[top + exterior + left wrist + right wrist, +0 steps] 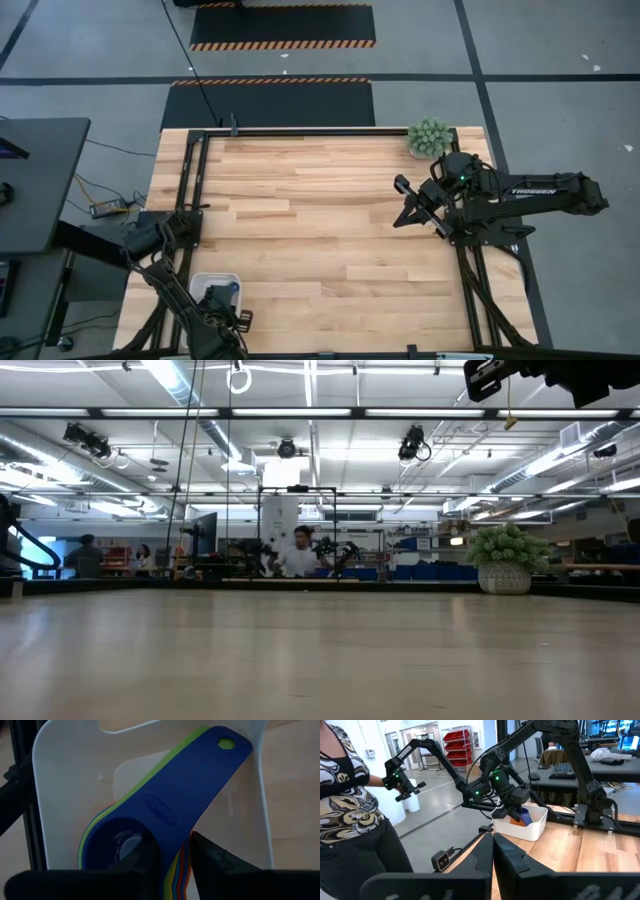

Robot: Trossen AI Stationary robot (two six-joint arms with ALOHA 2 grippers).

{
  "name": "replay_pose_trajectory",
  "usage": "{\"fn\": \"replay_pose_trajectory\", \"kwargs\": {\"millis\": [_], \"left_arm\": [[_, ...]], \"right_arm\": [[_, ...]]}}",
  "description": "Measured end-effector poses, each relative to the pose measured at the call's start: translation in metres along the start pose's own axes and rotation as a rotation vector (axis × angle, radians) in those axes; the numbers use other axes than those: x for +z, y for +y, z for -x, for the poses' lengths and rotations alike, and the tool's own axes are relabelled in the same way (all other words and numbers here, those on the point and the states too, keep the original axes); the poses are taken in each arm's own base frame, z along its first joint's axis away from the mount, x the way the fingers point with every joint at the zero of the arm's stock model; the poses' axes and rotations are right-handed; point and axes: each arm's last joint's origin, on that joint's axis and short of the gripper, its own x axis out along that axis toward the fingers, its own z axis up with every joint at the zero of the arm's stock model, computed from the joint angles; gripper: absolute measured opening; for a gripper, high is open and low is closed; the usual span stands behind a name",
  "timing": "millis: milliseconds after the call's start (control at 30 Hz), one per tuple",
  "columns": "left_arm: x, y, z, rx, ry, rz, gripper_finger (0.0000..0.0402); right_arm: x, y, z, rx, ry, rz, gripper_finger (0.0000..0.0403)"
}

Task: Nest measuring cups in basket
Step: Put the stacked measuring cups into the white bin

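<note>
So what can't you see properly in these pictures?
- How many cups are stacked: left wrist view shows only coloured edges under the blue top one, and the left gripper covers part.
- Basket in the high view: the left arm hides most of it.
- Cups in the right wrist view: too small, behind the left gripper.
- Low view: no basket or cups in it; only the plant shows.

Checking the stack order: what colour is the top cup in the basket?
Blue; the top cup shows best in the left wrist view.
</note>
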Motion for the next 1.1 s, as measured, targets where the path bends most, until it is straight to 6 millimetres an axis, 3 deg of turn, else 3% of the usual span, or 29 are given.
{"fn": "replay_pose_trajectory", "kwargs": {"millis": [233,600,867,1100], "left_arm": [[0.0,-0.001,0.0,-0.007,0.001,-0.012,0.0102],[0.003,-0.005,0.002,-0.03,0.019,-0.005,0.0177],[0.004,-0.005,0.003,-0.03,0.018,-0.015,0.018],[0.006,-0.003,0.019,-0.027,0.004,-0.027,0.0181]], "right_arm": [[0.0,0.0,0.0,0.0,0.001,0.001,0.0018],[0.0,0.0,0.0,0.0,0.0,0.008,0.0018],[0.0,0.0,0.0,0.0,0.0,0.009,0.0018],[0.0,0.0,0.0,-0.001,0.0,0.009,0.0018]]}}
